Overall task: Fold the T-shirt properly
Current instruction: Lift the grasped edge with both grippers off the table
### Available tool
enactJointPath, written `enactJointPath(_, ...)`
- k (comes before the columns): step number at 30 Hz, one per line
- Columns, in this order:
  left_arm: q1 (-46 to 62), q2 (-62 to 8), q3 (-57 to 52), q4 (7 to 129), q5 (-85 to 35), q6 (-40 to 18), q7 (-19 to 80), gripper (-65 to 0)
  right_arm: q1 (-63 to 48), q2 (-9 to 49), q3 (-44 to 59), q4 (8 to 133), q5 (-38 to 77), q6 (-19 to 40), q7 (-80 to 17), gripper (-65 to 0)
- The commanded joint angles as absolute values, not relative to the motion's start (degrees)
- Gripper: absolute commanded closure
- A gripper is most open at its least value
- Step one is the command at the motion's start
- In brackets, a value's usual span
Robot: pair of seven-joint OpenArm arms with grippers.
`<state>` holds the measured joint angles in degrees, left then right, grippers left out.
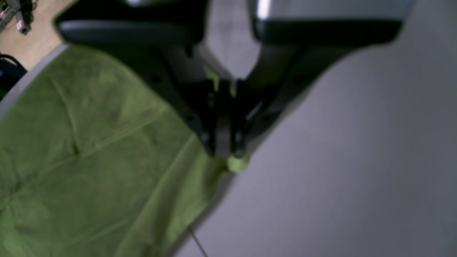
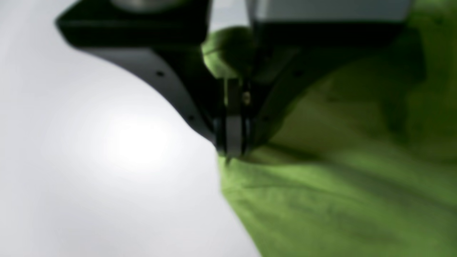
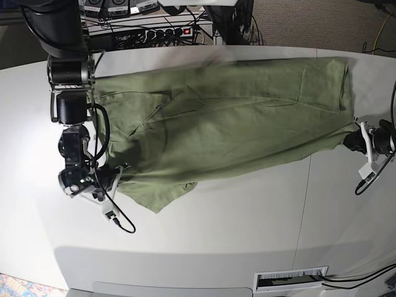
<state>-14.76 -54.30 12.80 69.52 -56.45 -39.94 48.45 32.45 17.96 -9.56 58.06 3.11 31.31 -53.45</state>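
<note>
Nearest the base cam, the right gripper sits at the shirt's near-left edge w/ jaws pinched together; a bunch of green cloth pokes up behind the fingers in its wrist view, so it looks clamped on the T-shirt. The left gripper is likewise closed at the opposite end, a small nub of green fabric squeezed at its tips, right at the hem where cloth meets bare table.

Risks, as a judgement: both grips look shallow, esp. the left one, which holds only a corner nub. If the arms lift or pull apart too hard, that bit could slip out and the fold would go lopsided. Uneven lifting btwn the two ends could also drag the far edge, which lies close to the table's back rim.

The shirt itself: plain olive-green, soft, creased, w/ diagonal wrinkles thru the middle. It lies spread lengthwise across the table's far half, stretched btwn the two grippers, one flap drooping toward the near side by the right gripper. Not yet a neat fold.
</note>
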Motion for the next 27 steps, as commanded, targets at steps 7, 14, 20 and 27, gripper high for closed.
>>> enactJointPath(7, -15.88, -55.9, 12.14, 70.04, -58.33, -40.0, 48.03, 0.0, 29.43, 24.03, -9.28, 72.16, 10.63, 31.0, -54.04, 0.0)
enactJointPath(14, -15.88, -56.51, 12.14, 70.04, -64.38, -40.0, 53.49, 0.0, 28.01, 25.89, -9.28, 77.52, 16.99, 31.03, -58.94, 0.0)
enactJointPath(20, -15.88, -58.43, 12.14, 70.04, -69.82, -40.0, 59.83, 0.0, 27.64, 26.06, -9.28, 79.9, 17.23, 31.73, -55.92, 0.0)
enactJointPath(27, -15.88, -61.8, 12.14, 70.04, -72.51, -40.0, 60.29, 0.0, 27.44, 26.35, -9.28, 79.88, 15.49, 32.86, -52.47, 0.0)
